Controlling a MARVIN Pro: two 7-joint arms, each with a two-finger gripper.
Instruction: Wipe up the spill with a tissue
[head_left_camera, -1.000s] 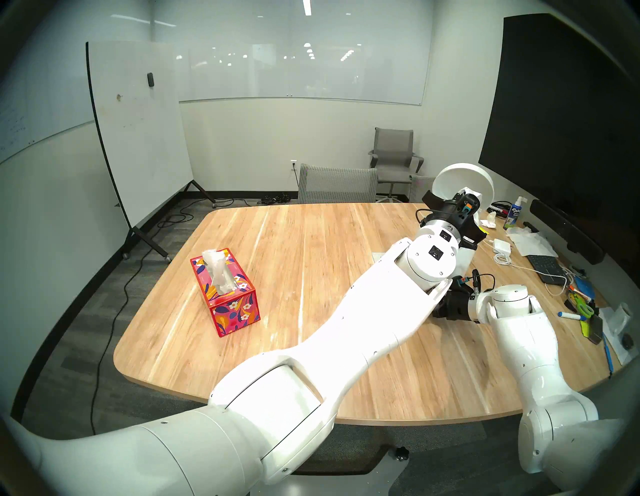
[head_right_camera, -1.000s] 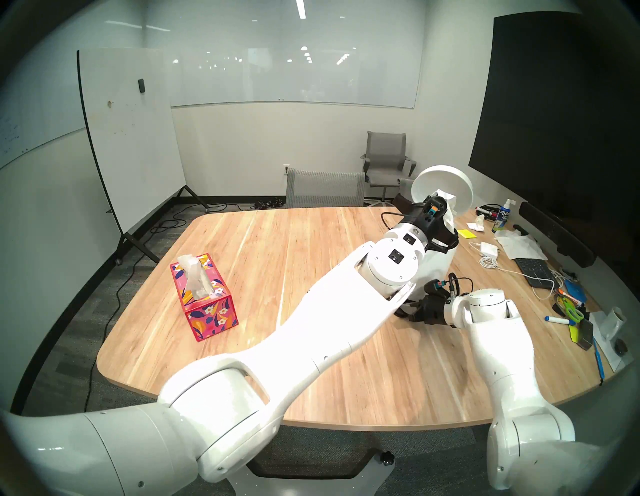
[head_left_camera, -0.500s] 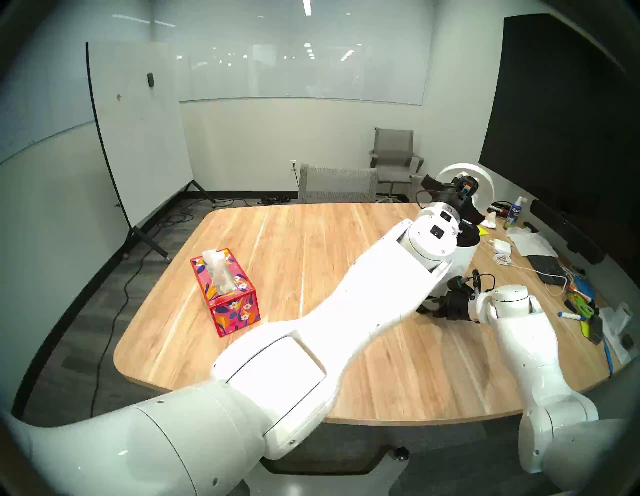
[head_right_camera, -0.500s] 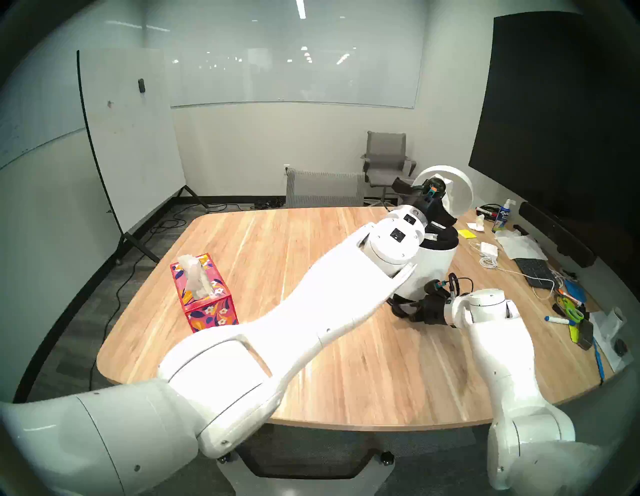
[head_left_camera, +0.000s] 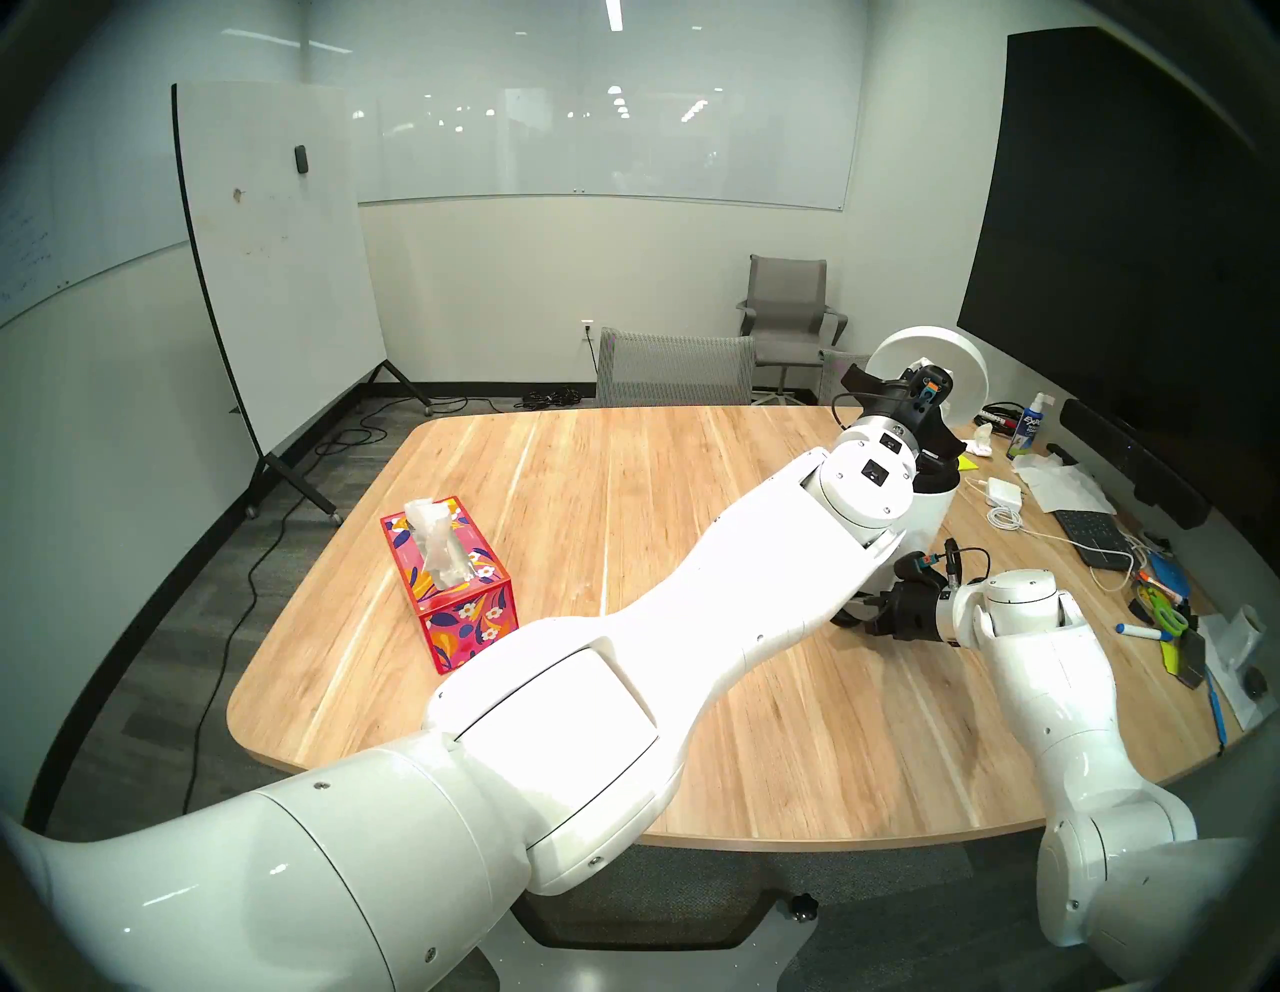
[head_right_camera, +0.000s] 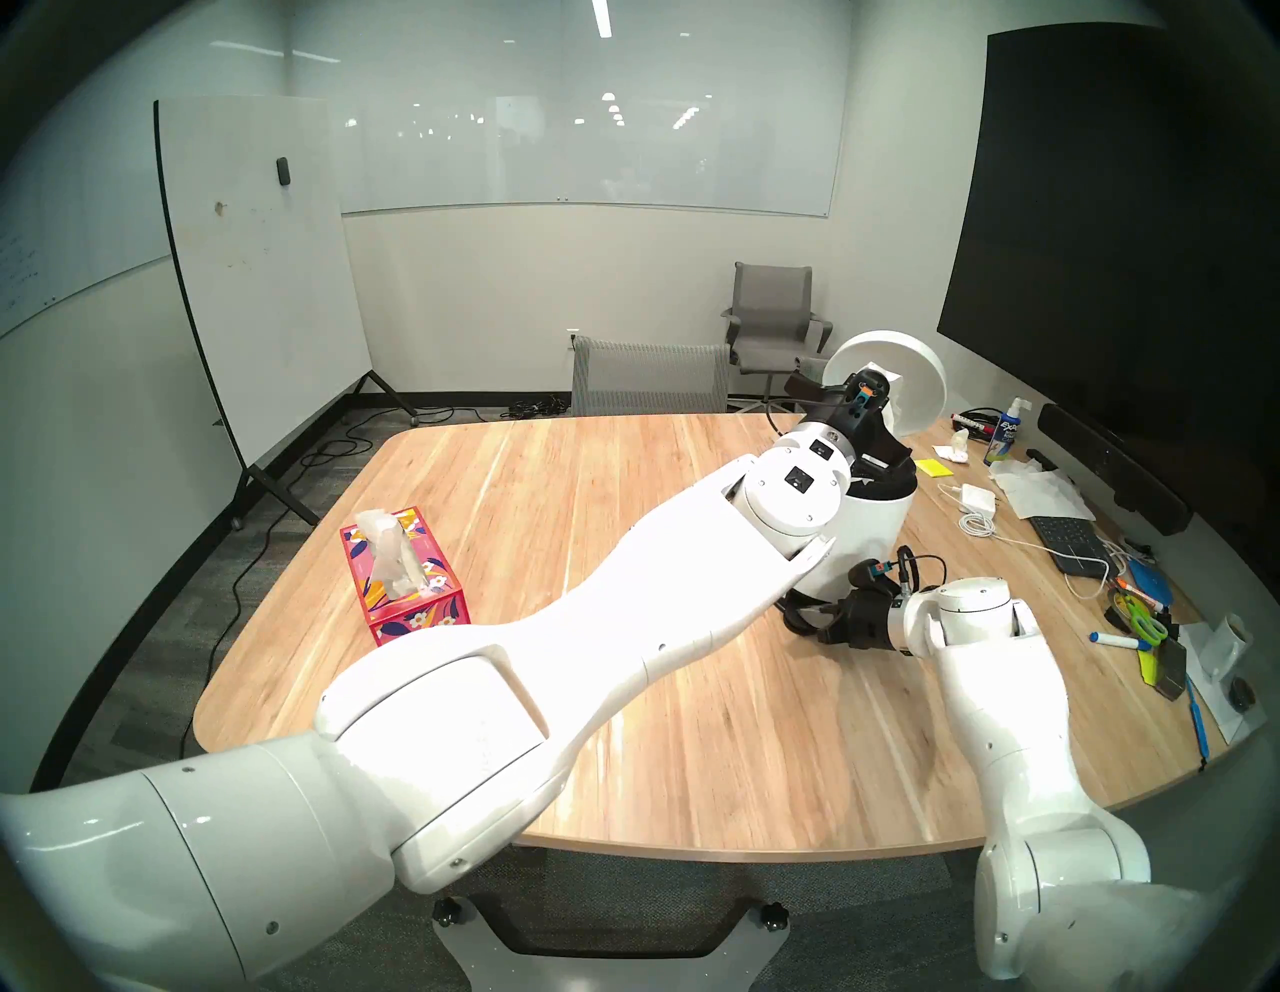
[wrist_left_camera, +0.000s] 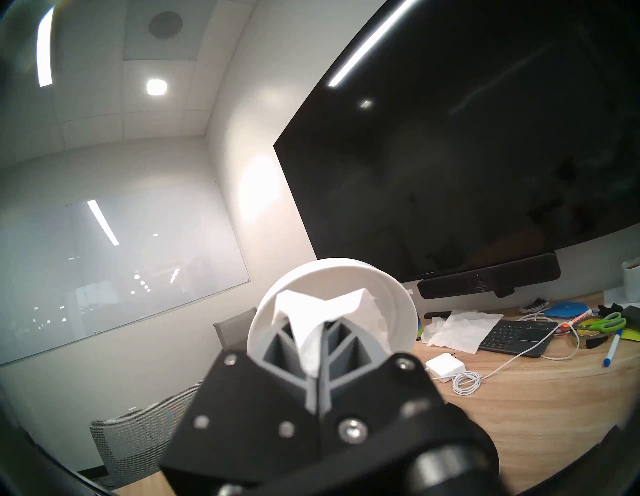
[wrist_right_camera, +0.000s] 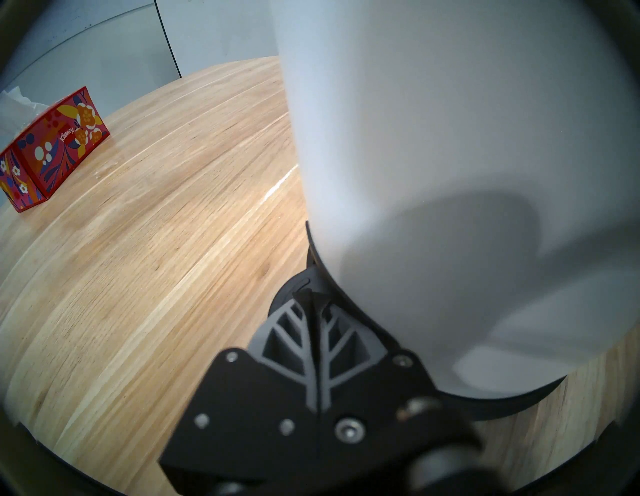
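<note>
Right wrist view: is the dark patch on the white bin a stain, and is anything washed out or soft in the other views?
Right wrist: a soft-edged shadow on the bin, not a stain. Head views: the left arm's white shell glares. Left wrist: the tissue in the left gripper looks overexposed, and a bright hotspot sits on the wall.

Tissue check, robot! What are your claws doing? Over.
Left claw shut on the tissue, up by the open bin lid. Right claw shut on the bin's pedal. Nothing blocking.
</note>
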